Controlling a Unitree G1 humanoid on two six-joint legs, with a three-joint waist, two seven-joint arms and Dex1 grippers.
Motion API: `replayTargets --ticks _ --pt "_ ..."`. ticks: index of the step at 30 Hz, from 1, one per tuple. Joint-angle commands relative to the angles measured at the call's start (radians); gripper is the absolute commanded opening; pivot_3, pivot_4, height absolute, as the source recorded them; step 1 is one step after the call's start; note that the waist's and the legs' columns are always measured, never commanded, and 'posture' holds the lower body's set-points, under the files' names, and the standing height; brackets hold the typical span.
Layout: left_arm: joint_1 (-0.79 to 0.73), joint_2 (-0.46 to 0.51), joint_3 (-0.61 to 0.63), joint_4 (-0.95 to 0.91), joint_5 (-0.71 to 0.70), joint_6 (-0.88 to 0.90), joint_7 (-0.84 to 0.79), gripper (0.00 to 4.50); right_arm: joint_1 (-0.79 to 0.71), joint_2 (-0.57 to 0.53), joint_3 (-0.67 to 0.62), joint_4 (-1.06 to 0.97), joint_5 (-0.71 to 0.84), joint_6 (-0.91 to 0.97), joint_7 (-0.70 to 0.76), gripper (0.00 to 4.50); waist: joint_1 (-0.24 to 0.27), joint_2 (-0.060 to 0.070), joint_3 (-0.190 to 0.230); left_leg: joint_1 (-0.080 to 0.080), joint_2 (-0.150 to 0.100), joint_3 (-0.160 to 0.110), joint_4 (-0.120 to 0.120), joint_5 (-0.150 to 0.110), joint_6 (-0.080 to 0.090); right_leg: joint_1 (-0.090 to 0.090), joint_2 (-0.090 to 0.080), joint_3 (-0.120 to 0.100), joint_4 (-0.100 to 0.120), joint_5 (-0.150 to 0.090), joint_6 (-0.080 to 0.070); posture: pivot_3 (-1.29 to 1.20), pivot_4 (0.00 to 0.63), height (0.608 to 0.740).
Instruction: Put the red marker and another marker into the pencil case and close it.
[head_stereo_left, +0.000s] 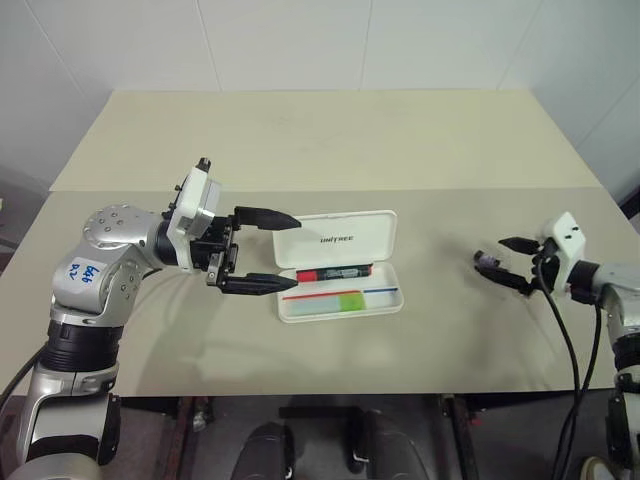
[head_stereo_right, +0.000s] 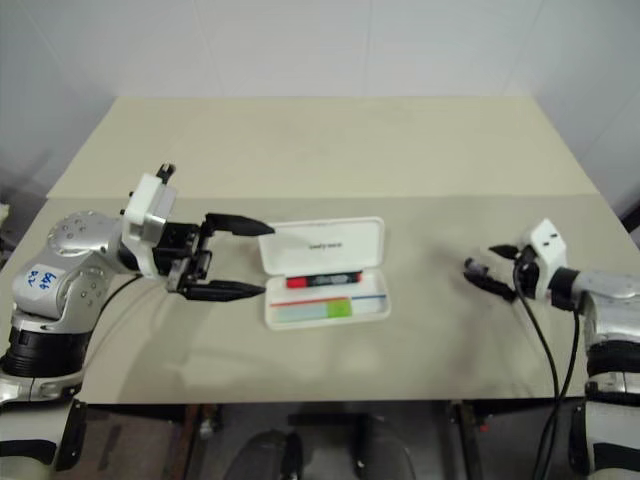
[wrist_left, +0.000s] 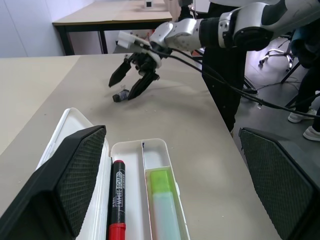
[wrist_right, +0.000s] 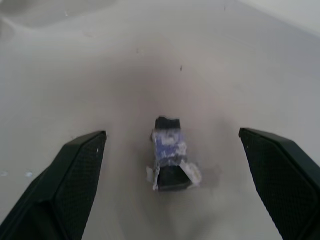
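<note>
The white pencil case (head_stereo_left: 340, 240) lies open in the middle of the table, its "UNITREE" lid tilted back. In its tray the red marker (head_stereo_left: 335, 272) lies along the lid side, red cap toward my left arm. The pale green highlighter (head_stereo_left: 330, 302) lies in the front compartment beside it. My left gripper (head_stereo_left: 290, 253) hovers open and level just left of the case, one finger by the lid, the other by the tray's front corner, holding nothing. Far to the right, my right gripper (head_stereo_left: 503, 262) is open, low over the table.
A small dark block with a torn blue and white wrapper (wrist_right: 168, 156) lies on the table between the right gripper's open fingers (wrist_right: 82, 165), apart from both. The table's front edge (head_stereo_left: 330, 393) runs close below the case. Bare table stretches behind the case.
</note>
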Motion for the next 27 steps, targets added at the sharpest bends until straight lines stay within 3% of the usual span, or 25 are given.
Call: replayTargets --ticks 1,4,16,22,27 --pt "-0.008 0.020 0.032 -0.031 -0.010 -0.015 0.002 4.46 -0.038 0.010 0.001 0.081 -0.026 -0.051 -0.006 4.50 0.000 0.000 0.000 0.000 0.000 0.000 0.000 0.000 0.000 0.000 0.000 0.002 0.000 0.000 0.000 0.00 0.150 0.740" --pt "-0.008 0.025 0.031 -0.030 -0.008 -0.020 0.001 4.46 -0.052 0.020 0.004 0.133 -0.049 -0.073 -0.016 4.50 -0.001 0.000 0.000 0.000 0.000 0.000 0.000 0.000 -0.001 0.000 0.000 0.006 0.000 0.000 0.000 0.00 0.150 0.740" --pt "-0.001 0.034 0.019 -0.023 0.007 -0.054 -0.007 4.50 -0.038 0.022 -0.010 0.157 -0.040 -0.101 0.020 0.55 0.001 0.000 0.000 0.003 -0.002 0.002 0.002 0.002 0.003 0.004 -0.002 0.012 -0.002 0.006 0.002 0.00 0.150 0.740" --pt "0.018 0.024 0.002 0.016 0.037 -0.113 -0.037 4.50 -0.052 0.042 0.001 0.032 -0.015 -0.110 0.090 0.41 -0.001 0.000 0.000 0.003 -0.001 0.003 0.001 0.002 0.001 0.002 -0.001 0.012 -0.001 0.006 0.002 0.00 0.150 0.740" --pt "0.039 0.020 0.003 0.049 0.054 -0.151 -0.041 4.50 -0.013 0.084 0.019 -0.303 0.060 0.011 0.166 0.41 -0.022 0.001 0.000 0.003 0.000 0.005 -0.003 0.003 0.000 0.000 0.000 0.013 -0.001 0.005 0.001 0.00 0.150 0.740"
